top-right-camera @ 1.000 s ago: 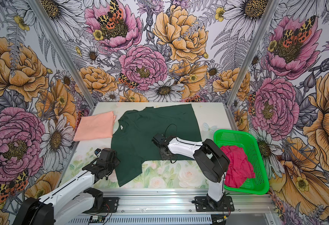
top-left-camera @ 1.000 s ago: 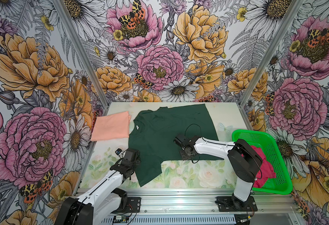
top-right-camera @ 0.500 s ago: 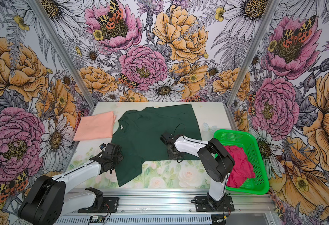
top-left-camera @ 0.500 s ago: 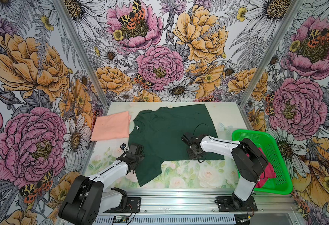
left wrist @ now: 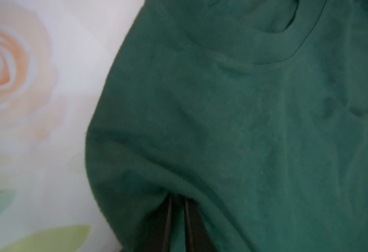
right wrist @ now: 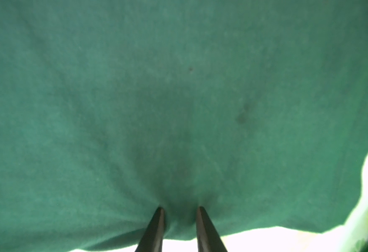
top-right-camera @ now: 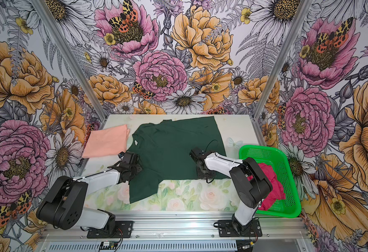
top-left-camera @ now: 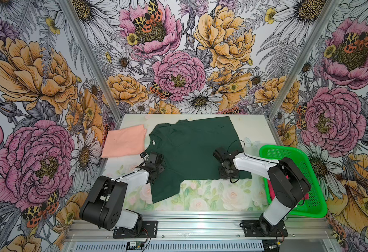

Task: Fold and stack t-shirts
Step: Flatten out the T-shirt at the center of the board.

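A dark green t-shirt [top-left-camera: 191, 148] [top-right-camera: 174, 144] lies spread flat mid-table, its collar toward the left and one sleeve pointing at the front edge. My left gripper [top-left-camera: 155, 173] [top-right-camera: 133, 172] [left wrist: 177, 200] sits on the shirt's left edge by the shoulder, jaws nearly together with a fold of green cloth pinched between them. My right gripper [top-left-camera: 227, 175] [top-right-camera: 205, 174] [right wrist: 179, 209] is part open on the same shirt at its near hem. A folded peach t-shirt [top-left-camera: 124, 144] [top-right-camera: 106, 144] lies at the far left. A crimson-pink t-shirt [top-right-camera: 270, 185] is crumpled in the basket.
A bright green perforated basket [top-left-camera: 287, 150] [top-right-camera: 266, 150] stands at the table's right edge beside the right arm. The floral table cover [top-left-camera: 211, 196] shows along the front. Patterned walls and aluminium posts close in the back and both sides.
The left gripper has slid forward and right onto the green shirt's shoulder edge and narrowed onto the cloth. The right gripper has shifted right along the hem, staying down on the shirt.
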